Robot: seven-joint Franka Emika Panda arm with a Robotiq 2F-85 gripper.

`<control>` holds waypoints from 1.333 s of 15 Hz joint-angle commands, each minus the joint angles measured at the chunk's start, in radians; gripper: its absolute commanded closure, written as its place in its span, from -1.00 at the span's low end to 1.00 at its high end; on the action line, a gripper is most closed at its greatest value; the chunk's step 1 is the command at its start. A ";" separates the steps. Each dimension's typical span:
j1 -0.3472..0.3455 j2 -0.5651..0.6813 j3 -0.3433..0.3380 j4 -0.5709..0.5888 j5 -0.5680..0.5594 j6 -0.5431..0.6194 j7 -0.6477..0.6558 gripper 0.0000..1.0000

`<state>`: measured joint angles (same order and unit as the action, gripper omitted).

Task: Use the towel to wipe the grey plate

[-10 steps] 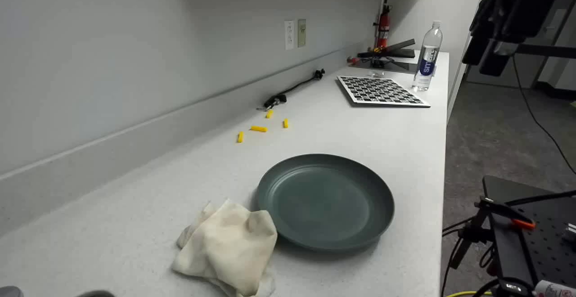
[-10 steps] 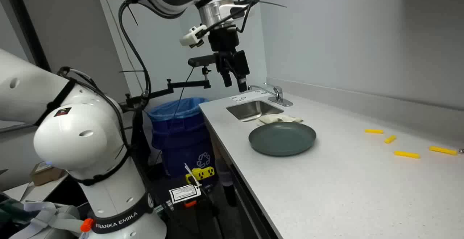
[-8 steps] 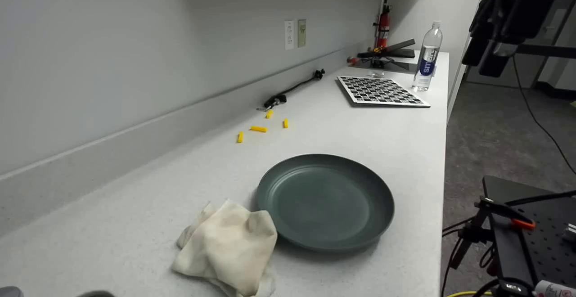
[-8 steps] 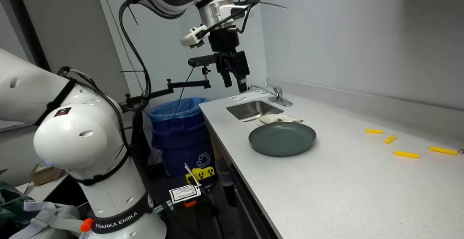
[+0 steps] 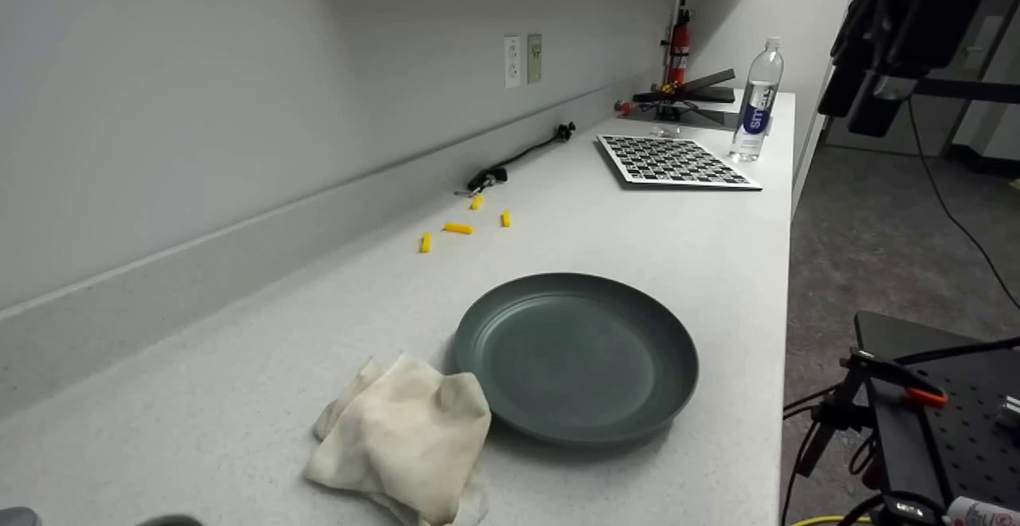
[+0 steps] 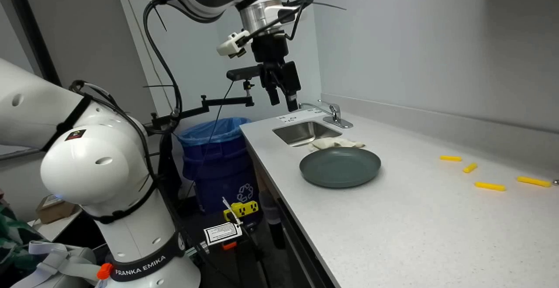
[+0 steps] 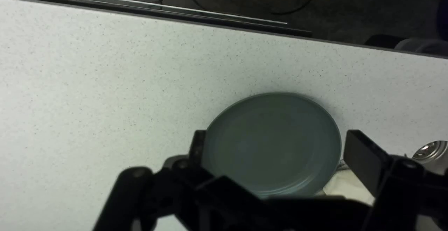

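Observation:
The grey-green round plate (image 5: 578, 359) lies flat on the white counter in both exterior views (image 6: 339, 168). The cream towel (image 5: 406, 434) lies crumpled on the counter against the plate's edge, on the sink side; it also shows behind the plate (image 6: 334, 143). My gripper (image 6: 283, 104) hangs in the air well above the counter, fingers pointing down, apart from plate and towel. In the wrist view my gripper (image 7: 276, 133) is open and empty, with the plate (image 7: 269, 143) far below between the fingers. The towel (image 7: 350, 187) is partly hidden behind the right finger and gripper body.
A sink (image 6: 305, 133) with a faucet (image 6: 335, 115) is beyond the towel. Several yellow sticks (image 5: 458, 228) lie near the wall. A checkered board (image 5: 677, 162) and a water bottle (image 5: 757, 104) stand farther along the counter. The counter's front edge (image 7: 224, 25) runs beside the plate.
The arm, gripper, plate and towel have not visibly moved. Something green at the lower left edge of an exterior view has shifted.

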<state>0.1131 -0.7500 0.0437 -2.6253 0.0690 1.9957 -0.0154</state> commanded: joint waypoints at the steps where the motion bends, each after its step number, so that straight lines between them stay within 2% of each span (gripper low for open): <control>1: -0.005 0.000 0.005 0.002 0.003 -0.003 -0.003 -1.00; 14: 0.005 0.011 -0.008 0.014 0.008 -0.050 -0.033 -1.00; 15: 0.007 0.205 0.021 0.156 0.013 -0.002 -0.001 -1.00; 16: 0.004 0.220 0.030 0.169 0.006 0.006 0.007 -1.00; 17: -0.003 0.058 0.015 0.047 0.002 -0.005 -0.003 -1.00; 20: -0.001 0.184 0.031 0.135 0.001 0.007 0.001 -1.00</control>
<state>0.1137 -0.5648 0.0731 -2.4918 0.0690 2.0050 -0.0142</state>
